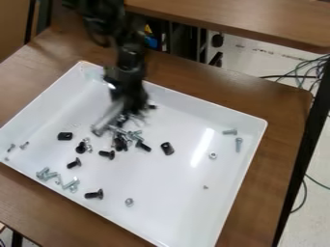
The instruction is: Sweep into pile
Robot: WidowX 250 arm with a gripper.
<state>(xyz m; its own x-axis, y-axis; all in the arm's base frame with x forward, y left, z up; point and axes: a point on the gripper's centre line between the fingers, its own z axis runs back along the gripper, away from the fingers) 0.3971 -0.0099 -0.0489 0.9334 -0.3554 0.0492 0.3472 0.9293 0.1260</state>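
Gripper: one, over tray; I cannot tell its opening or hold.
Central pile: mixed hardware in tray, overlapping, count unreadable.
Black blocks: two, flanking pile.
Right-side silver bolts: two.

One white, rectangular plastic tray holds two black, chunky blocks, two lone silver metal nuts at three and six o'clock, three separate black, round-headed screws between seven and nine, and clustered silver metal screws, too jumbled to count.
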